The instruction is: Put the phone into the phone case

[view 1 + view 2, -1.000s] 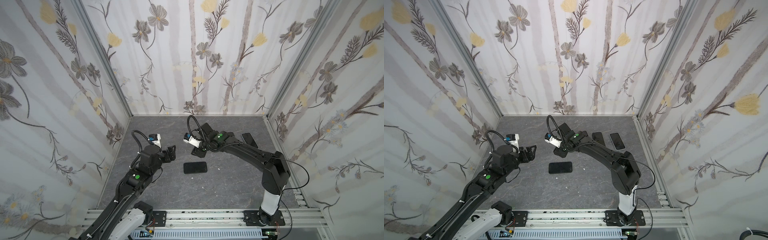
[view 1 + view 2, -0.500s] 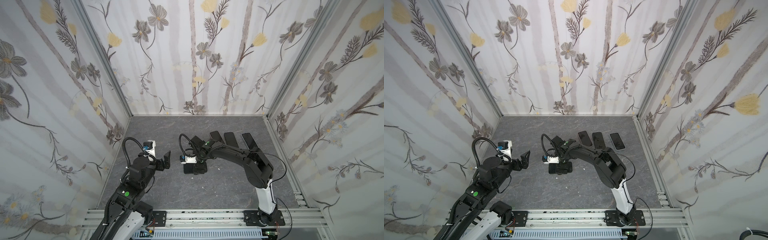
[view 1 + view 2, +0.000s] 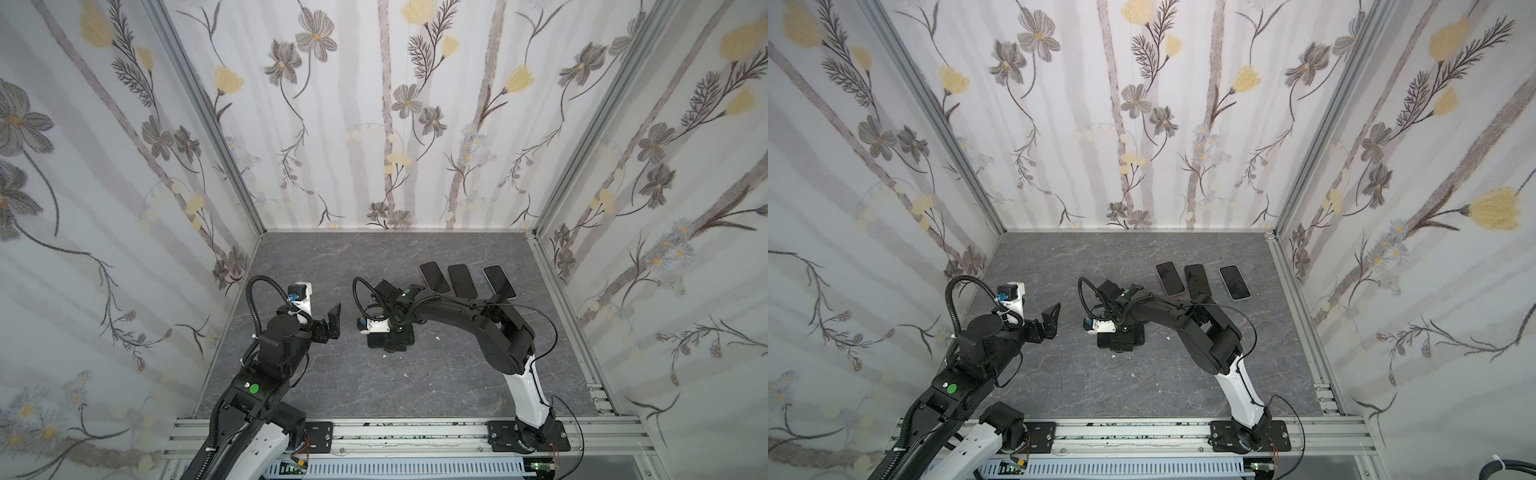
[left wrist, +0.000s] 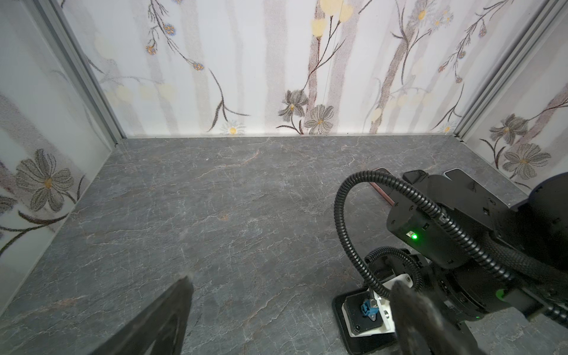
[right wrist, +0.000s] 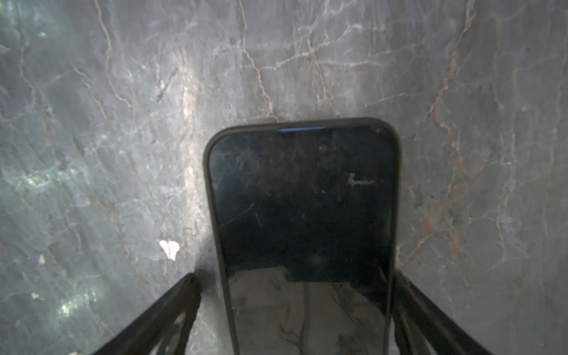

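The phone (image 5: pixel 301 199) lies flat on the grey table, dark screen up, and the dark rim of the phone case (image 5: pixel 206 172) runs round its edges. My right gripper (image 5: pixel 295 276) is open and straddles its long sides. One finger (image 5: pixel 184 295) stands clear of the rim; the other is right at it. In both top views this gripper (image 3: pixel 395 336) (image 3: pixel 1123 337) points down at mid-table and hides most of the phone (image 3: pixel 374 341) (image 3: pixel 1105 341). My left gripper (image 3: pixel 334 320) (image 3: pixel 1052 318) (image 4: pixel 292 282) hangs open and empty in the air, left of the phone.
Three more dark slabs, phones or cases, lie side by side at the back right (image 3: pixel 435 277) (image 3: pixel 462 279) (image 3: pixel 499 281). Small white scraps (image 3: pixel 436 337) (image 5: pixel 169 247) lie on the table near the phone. Flowered walls close the table on three sides.
My right arm has swung down from the back onto the phone and its jaws have widened. My left arm has pulled back toward the front left.
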Tool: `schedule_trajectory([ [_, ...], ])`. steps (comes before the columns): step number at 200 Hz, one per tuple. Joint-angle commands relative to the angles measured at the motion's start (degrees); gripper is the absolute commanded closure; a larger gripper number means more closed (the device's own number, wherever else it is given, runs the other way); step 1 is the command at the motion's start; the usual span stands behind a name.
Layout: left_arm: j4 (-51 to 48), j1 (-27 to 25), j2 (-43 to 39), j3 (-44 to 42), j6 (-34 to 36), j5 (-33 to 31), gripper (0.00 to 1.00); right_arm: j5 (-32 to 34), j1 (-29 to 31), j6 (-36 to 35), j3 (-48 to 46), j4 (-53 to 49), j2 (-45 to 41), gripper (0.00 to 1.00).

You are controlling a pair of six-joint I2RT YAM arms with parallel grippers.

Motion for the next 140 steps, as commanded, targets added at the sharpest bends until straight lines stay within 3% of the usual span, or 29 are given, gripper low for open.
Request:
schedule_trajectory([
  [1,0.9,0.0,0.1,-0.3,-0.9,-1.9,0.0,3.1,-0.2,2.7,0.5,0.0,0.8,0.11],
  [56,1.8,0.0,0.3,-2.1,-7.0,-13.5,0.0,4.7,-4.1,14.4,3.4,-1.0,2.6,0.31],
  [140,7.2,0.2,3.4,-3.3,-15.9,-20.6,0.0,16.7,-12.2,39.5,20.4,-3.5,15.2,0.32],
])
